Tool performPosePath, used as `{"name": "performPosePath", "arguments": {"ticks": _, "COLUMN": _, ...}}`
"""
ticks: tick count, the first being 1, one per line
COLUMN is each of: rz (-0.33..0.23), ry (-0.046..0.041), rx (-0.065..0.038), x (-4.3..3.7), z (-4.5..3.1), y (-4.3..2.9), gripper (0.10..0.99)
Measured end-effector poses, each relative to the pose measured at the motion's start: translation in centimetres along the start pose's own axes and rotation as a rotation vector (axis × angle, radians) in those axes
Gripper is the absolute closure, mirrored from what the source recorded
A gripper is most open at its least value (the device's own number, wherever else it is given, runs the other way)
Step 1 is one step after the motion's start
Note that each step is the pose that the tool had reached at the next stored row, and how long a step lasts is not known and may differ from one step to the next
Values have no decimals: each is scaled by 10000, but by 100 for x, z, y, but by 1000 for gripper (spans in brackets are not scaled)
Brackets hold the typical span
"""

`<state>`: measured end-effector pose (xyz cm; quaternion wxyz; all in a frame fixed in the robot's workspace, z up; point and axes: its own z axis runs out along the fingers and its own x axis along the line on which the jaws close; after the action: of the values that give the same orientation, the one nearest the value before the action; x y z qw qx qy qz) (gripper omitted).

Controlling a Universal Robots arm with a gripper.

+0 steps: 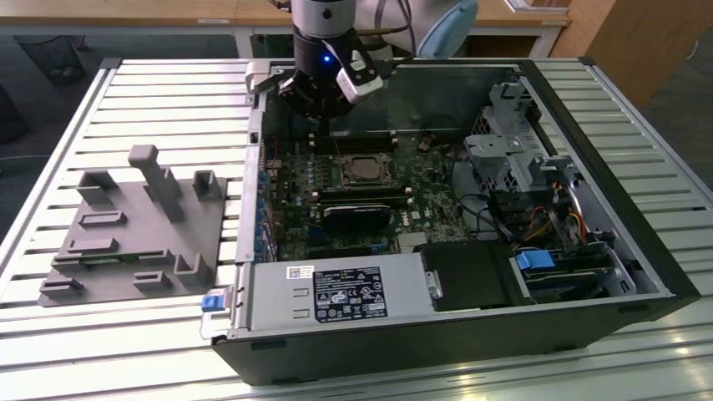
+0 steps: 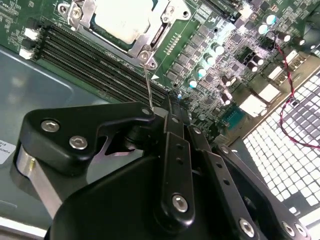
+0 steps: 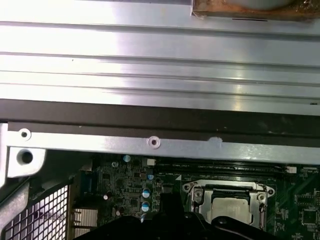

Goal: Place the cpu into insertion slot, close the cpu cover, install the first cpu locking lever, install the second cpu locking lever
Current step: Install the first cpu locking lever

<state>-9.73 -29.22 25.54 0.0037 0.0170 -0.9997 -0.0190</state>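
**Tool at the locking lever, chip already seated**

I see the open computer case (image 1: 624, 276) lying on the slatted desk (image 1: 167, 92), with a grey fixture block (image 1: 134, 225) beside it toward the exterior view's left edge of the desk. Inside the case, the cpu (image 2: 119, 17) sits in the insertion slot (image 1: 362, 170) on the green board (image 1: 429, 196), and the cpu cover (image 3: 227, 200) lies closed over it, its silvery frame around the metal top. So the first two steps look done to me.

The tool (image 1: 320, 125) hangs just behind the socket, near the far wall of the case. In the second wrist view a thin wire lever (image 2: 148, 85) rises from the corner of the cover frame up to the black fingers (image 2: 170, 107), which appear pressed together on its free end. I judge that I am now working on one locking lever; which of the two, I cannot tell.

The risks I see: the wire is thin and smooth, so it can slip out of the pinch and spring back. If I push it sideways too much, it may bend or miss its hook. The memory slots (image 2: 95, 55) lie just beside the lever, and the tool body could touch them or the small capacitors (image 2: 215, 50) nearby.
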Motion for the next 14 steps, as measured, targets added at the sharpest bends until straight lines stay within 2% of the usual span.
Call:
{"name": "performPosePath", "arguments": {"ticks": 7, "rz": -1, "ry": 1, "rx": 2, "x": -15, "z": 1, "y": 0, "gripper": 980}}
{"name": "performPosePath", "arguments": {"ticks": 14, "rz": 0, "ry": 0, "rx": 1, "x": -79, "z": 3, "y": -2, "gripper": 980}}
